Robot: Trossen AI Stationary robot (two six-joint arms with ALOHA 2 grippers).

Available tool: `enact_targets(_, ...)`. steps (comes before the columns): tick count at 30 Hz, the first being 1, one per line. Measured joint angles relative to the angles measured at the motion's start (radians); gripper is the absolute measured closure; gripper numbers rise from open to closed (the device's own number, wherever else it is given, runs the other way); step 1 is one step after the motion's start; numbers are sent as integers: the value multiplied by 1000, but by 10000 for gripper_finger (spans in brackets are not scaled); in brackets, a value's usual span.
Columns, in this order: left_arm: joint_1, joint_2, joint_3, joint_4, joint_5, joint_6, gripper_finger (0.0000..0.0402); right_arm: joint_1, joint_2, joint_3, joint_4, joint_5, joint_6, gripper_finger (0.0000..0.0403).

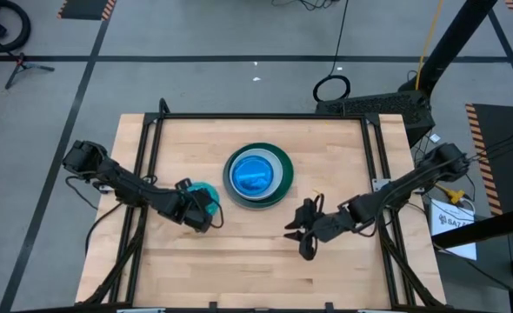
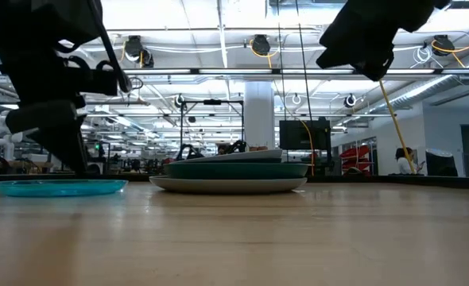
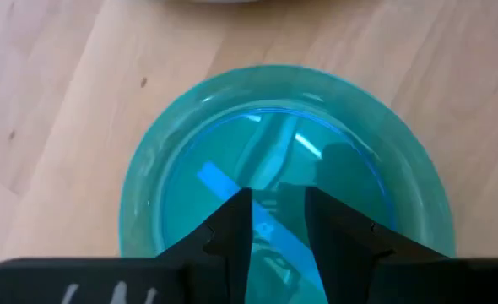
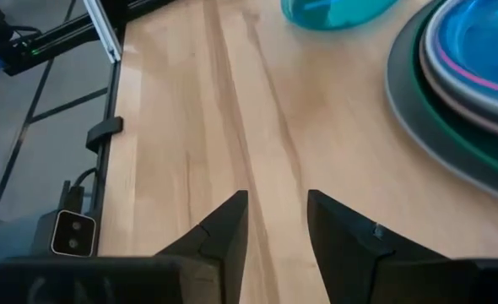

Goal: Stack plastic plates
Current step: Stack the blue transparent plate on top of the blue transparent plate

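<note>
A stack of plates point(image 1: 256, 176) rests on the table's middle, grey at the bottom, then dark green, with paler plates and a bright blue one on top; the low view shows the stack point(image 2: 230, 171) lying flat. A single small teal plate point(image 1: 208, 190) lies flat on the wood left of the stack, also visible low point(image 2: 60, 187). My left gripper point(image 3: 278, 198) is open, its fingers over this plate's point(image 3: 283, 127) inner floor, pointing down at a slant. My right gripper point(image 1: 297, 242) is open over bare wood, right of and nearer than the stack point(image 4: 460, 76). My left gripper stands with both open fingers point(image 3: 232, 219) over the inside of the small teal plate, which lies flat on the table. I cannot tell whether the fingertips touch it; the plate's near rim is hidden under the gripper.
The wooden tabletop point(image 1: 239, 269) has free room along its near side and around the stack. Black frame rails point(image 1: 148, 148) run along the left and right table edges. Cables and equipment sit beyond the right edge point(image 1: 452, 196).
</note>
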Motion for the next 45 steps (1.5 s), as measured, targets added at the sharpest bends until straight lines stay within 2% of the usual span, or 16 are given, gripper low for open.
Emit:
enact_targets(7, -7, 13, -1, 20, -69, -23, 284, 22, 55, 0, 56, 0, 16, 287)
enact_targets(11, -13, 56, -1, 37, -75, -25, 284, 31, 70, 0, 60, 0, 13, 287)
enact_targets(19, -48, 148, -1, 114, -38, -72, 284, 40, 70, 0, 67, 0, 7, 287)
enact_targets(31, -115, 158, 98, 302, 34, -133, 284, 40, 70, 0, 68, 0, 6, 287)
enact_targets(33, -132, 157, 132, 259, 34, -124, 284, 40, 70, 0, 79, 13, 20, 287)
enact_targets(36, -158, 148, 195, 94, 9, -100, 284, 40, 70, 0, 100, 87, 72, 287)
enact_targets(41, -168, 149, 266, -149, -103, -89, 284, 32, 70, 1, 104, 131, 59, 287)
enact_targets(45, -168, 123, 275, -251, -205, -80, 284, 5, 82, 41, 103, 153, -1, 287)
